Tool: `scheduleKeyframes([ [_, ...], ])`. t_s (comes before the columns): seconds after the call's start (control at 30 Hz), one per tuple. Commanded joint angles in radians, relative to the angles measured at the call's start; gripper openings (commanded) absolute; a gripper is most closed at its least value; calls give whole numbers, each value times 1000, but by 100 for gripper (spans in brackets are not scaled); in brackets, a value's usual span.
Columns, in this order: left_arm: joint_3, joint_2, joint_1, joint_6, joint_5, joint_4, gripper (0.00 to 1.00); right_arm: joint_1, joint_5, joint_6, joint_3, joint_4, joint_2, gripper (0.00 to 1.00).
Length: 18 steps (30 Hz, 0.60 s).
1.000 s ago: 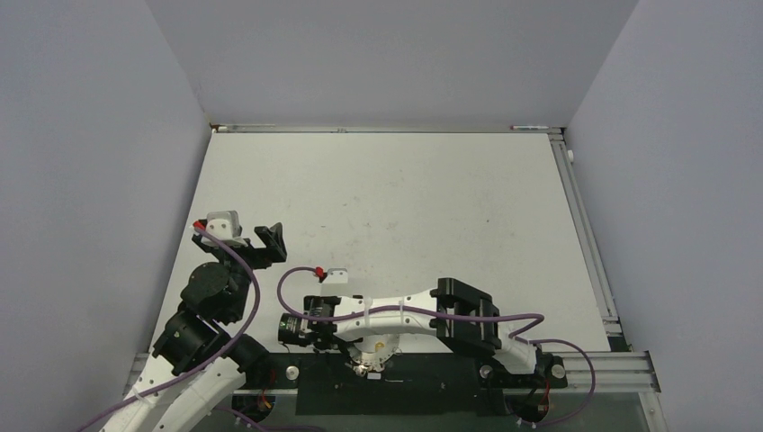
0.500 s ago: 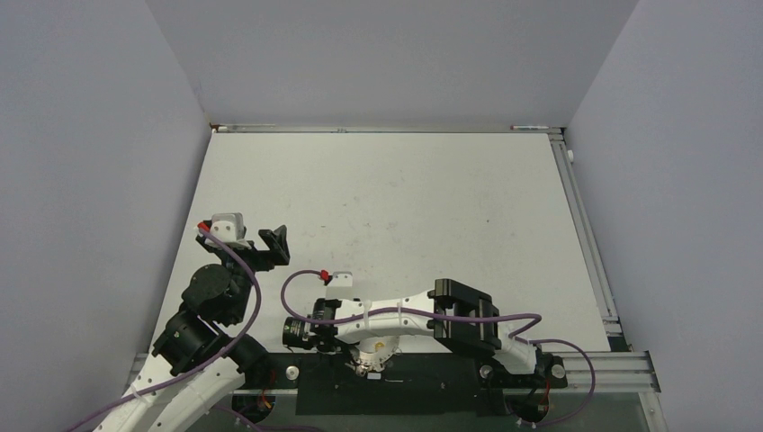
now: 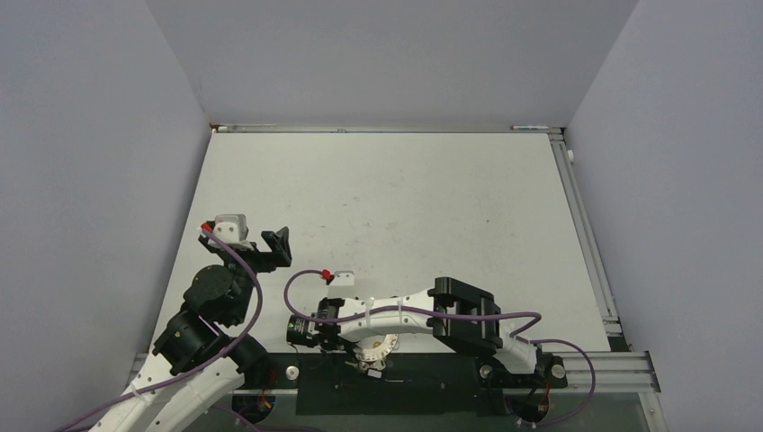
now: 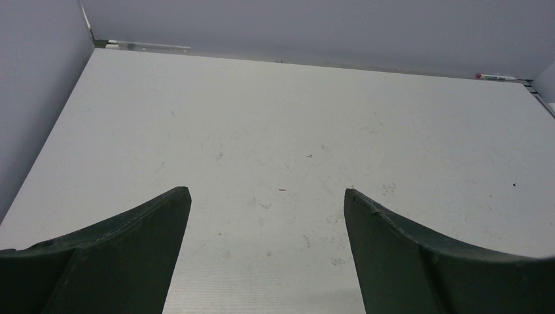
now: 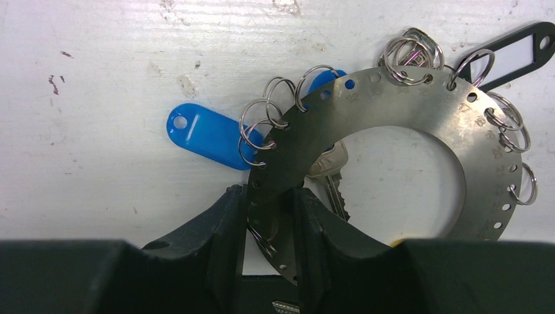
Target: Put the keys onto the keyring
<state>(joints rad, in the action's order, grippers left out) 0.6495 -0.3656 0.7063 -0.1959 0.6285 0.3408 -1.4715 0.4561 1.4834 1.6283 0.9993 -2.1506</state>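
The keyring (image 5: 419,98) is a wide flat silvery hoop with holes round its rim, lying on the white table at the near edge, and part of it shows under my right arm (image 3: 385,345). Small split rings hang from its holes. A silver key (image 5: 332,171) lies inside the hoop, a blue plastic head (image 5: 203,134) lies just left of it, and a yellow bit (image 5: 394,242) peeks out low down. My right gripper (image 5: 268,193) is shut across the hoop's left band, one finger outside and one inside. My left gripper (image 4: 267,191) hangs open over bare table, holding nothing.
A black tag with a white window (image 5: 517,49) lies at the hoop's far right. The black base strip (image 3: 405,387) runs right in front of the keyring. Grey walls enclose the table (image 3: 405,198) on three sides. My left arm stands at the table's left (image 3: 277,245).
My right gripper's fingers have closed onto the keyring's band, and its wrist has edged slightly right. My left gripper has drifted a little to the right, still open.
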Motion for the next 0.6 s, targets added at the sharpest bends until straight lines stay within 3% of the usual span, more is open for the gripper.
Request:
scheduleKeyframes([
  [0.0, 2, 2, 5, 19, 14, -32, 85, 27, -51, -38, -63, -48, -29, 6],
  [0.27, -12, 26, 5, 31, -62, -63, 85, 26, 66, -217, -132, -131, 155, 5],
  [0.57, -49, 84, 8, 89, -226, -122, 85, 83, 22, -427, -413, -381, 506, 5],
])
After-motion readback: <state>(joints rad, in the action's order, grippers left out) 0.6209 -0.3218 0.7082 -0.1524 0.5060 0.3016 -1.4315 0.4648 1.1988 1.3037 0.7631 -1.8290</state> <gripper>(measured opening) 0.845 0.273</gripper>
